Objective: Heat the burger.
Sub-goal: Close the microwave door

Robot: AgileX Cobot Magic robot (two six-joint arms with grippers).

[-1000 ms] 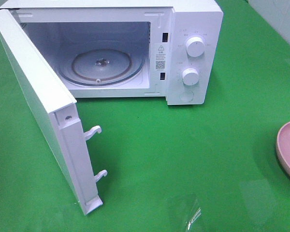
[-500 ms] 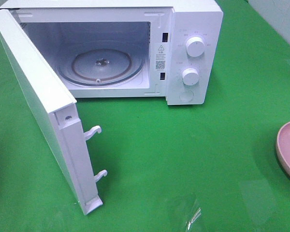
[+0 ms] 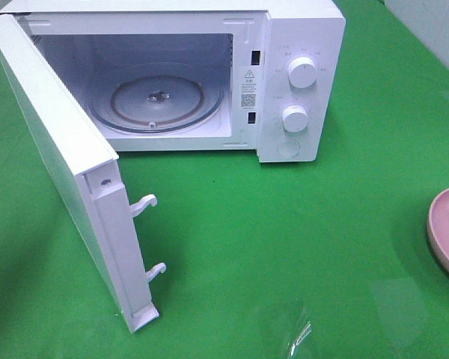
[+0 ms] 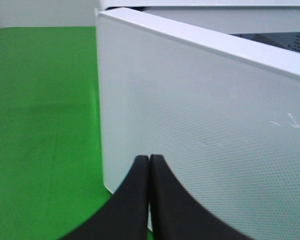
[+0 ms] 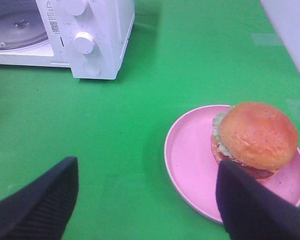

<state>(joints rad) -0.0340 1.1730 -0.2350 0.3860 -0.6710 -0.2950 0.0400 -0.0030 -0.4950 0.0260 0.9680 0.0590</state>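
The burger [image 5: 255, 137], with a tan-brown bun and green lettuce, sits on a round pink plate [image 5: 190, 160] in the right wrist view. My right gripper [image 5: 147, 200] is open and empty above the green table, with its fingers [image 5: 37, 205] spread wide on the near side of the plate. In the exterior high view only the plate's edge [image 3: 445, 232] shows at the right; the burger and both grippers are out of that view. The white microwave [image 3: 299, 75] stands open, its glass turntable [image 3: 157, 101] bare. My left gripper [image 4: 149, 165] is shut and empty, close to the outside of the open door [image 4: 205, 130].
The open microwave door [image 3: 67, 172] swings out to the front left, with two latch hooks [image 3: 146, 203] on its edge. A clear plastic scrap [image 3: 295, 329] lies at the table's front. Green cloth [image 3: 284, 224] covers the table between microwave and plate.
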